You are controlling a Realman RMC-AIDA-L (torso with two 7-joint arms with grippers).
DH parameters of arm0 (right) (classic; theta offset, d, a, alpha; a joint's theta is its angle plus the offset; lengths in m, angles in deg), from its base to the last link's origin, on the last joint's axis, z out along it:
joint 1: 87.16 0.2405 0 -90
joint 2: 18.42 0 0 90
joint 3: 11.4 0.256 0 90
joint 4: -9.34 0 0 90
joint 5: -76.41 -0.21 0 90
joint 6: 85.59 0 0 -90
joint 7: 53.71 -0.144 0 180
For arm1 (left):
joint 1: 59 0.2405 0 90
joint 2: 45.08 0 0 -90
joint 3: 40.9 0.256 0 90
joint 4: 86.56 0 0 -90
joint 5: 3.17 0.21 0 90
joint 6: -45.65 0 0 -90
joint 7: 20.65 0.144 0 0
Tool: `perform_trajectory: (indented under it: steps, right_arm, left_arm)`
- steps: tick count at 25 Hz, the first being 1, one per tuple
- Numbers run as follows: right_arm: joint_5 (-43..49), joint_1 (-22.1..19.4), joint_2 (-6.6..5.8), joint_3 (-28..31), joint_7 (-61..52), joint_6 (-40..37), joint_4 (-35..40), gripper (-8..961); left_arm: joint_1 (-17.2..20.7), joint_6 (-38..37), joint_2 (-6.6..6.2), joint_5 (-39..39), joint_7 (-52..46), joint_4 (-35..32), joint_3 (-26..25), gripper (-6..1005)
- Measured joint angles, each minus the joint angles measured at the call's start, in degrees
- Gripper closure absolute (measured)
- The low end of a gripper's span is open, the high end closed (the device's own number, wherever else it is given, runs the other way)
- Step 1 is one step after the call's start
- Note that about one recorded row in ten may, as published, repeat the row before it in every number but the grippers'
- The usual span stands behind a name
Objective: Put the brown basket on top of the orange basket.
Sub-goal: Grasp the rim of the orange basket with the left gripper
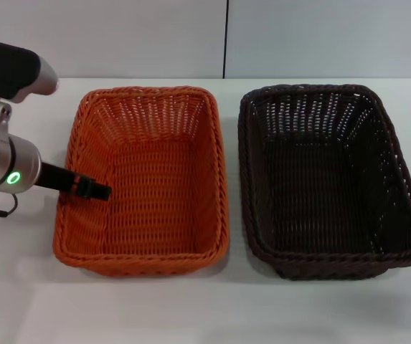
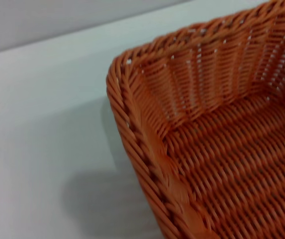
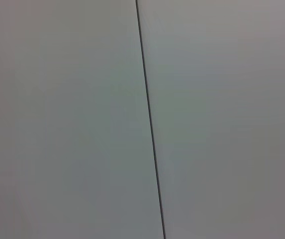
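Two baskets side by side on a white table (image 1: 19, 301) — left gripper (image 1: 94, 190) at the orange one.

Far left, left gripper reaching over the left rim of the orange basket (image 1: 148, 179), black tip just inside; how far apart the fingers stand, cannot tell, nothing seen in its hold. Right of it, close but apart, the brown basket (image 1: 327, 179), upright, nothing over it — pale wall (image 1: 227, 36) with a dark seam behind.
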Motion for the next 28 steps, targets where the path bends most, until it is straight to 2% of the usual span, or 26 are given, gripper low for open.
perform_trajectory:
  steps: [6, 12, 24, 28]
  right_arm:
    - [0.00, 0.00, 0.00, -0.07, 0.00, 0.00, -0.07, 199]
    - [0.02, -0.03, 0.00, -0.09, 0.00, 0.01, -0.15, 200]
    - [0.09, -0.27, 0.00, -0.09, 0.00, 0.45, -0.16, 199]
    - [0.13, -0.43, 0.00, -0.14, 0.00, 0.46, -0.06, 199]
  left_arm:
    - [-1.73, -0.34, -0.16, 0.32, 0.11, -2.90, 0.00, 255]
    - [-1.15, -0.97, -0.11, 2.44, 0.25, -1.38, 0.41, 263]
    - [-0.20, -0.36, -0.10, 2.65, 1.55, 0.69, 0.97, 692]
    - [0.42, 0.30, -0.18, 2.58, 3.11, 2.71, 1.13, 713]
